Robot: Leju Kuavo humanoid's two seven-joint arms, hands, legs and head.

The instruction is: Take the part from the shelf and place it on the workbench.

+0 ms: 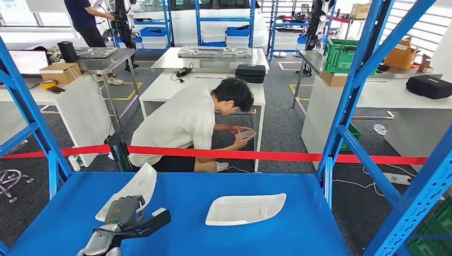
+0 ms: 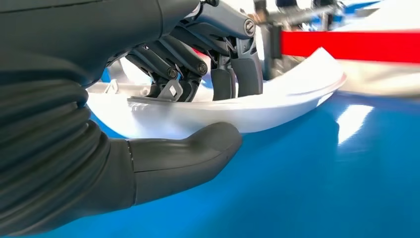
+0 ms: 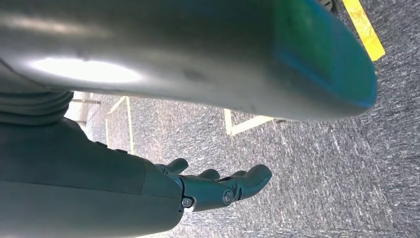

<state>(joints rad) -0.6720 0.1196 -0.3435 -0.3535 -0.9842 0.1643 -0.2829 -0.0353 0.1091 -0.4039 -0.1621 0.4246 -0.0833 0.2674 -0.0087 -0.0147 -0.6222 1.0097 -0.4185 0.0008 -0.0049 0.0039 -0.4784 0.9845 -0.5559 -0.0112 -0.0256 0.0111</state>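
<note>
The grasping step was judged in hand: the white part (image 2: pixel 277 99) near the shelf (image 1: pixel 298 224) far-left corner was clamped by the left hand (image 1: pixel 125 216) (thumb beneath, fingers above). Lifting clear was called for next. The right hand (image 3: pixel 218 186) hung with fingers apart.

Your left hand (image 2: pixel 198 99) fills near side of frame: grey ribbed cover, thick thumb (image 2: pixel 183 156), dark fingers (image 2: pixel 237 74). You see fingers bent down over upper edge of white part (image 2: pixel 277 101), tips on its inner face; thumb lies under its lower edge. Part curved, thin-walled, one end raised off blue shelf (image 2: pixel 322 173), glossy with light glare. Contact of thumb with part: cannot tell. Beyond part, red band (image 2: pixel 351 47) crosses background, blurred. Farther shapes too blurred to name.
</note>
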